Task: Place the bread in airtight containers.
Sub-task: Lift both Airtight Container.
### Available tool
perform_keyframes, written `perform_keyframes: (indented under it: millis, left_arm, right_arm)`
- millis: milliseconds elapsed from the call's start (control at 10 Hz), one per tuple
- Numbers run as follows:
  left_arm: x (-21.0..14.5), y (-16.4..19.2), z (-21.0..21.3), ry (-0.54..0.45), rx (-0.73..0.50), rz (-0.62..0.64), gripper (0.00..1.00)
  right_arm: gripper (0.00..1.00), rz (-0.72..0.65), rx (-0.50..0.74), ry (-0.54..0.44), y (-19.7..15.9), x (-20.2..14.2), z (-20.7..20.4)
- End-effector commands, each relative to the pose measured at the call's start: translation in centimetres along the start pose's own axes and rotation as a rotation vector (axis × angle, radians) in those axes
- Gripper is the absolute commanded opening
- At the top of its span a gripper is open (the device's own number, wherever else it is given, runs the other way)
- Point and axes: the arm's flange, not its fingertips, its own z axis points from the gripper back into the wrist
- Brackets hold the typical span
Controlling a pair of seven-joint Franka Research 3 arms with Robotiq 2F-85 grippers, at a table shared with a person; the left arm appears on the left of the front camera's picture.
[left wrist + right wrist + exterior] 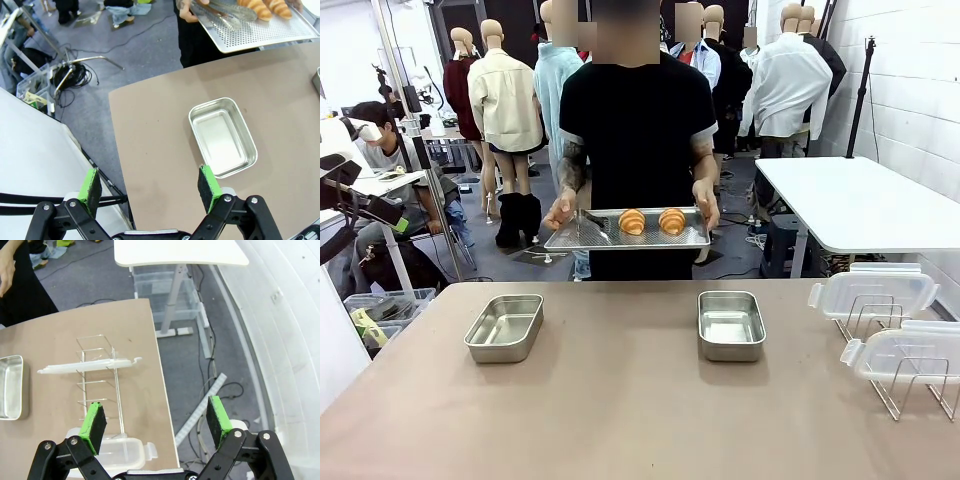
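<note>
My left claw (150,185) and right claw (156,421) gaped empty. Past the bench's (620,410) far edge, a person's tray (565,241) held two croissants (632,221); I judged a gentle mid-body pinch best.

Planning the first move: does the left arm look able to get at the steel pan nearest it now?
Probably yes: the left claw is open, and the empty pan lies just ahead of it with nothing between them.
</note>
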Motion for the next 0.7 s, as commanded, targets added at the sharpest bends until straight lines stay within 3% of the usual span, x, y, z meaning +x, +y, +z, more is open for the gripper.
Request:
perform_keyframes:
  millis: [0,600]
  left_arm:
    - [-0.02,0.17,0.04,0.001,0.003,-0.003,1.0]
    - [-0.02,0.17,0.04,0.001,0.003,-0.003,1.0]
  right_arm:
    - [1.0,0.005,-0.007,0.009,0.03,-0.09,-0.08]
    - [1.0,0.005,-0.007,0.009,0.03,-0.09,-0.08]
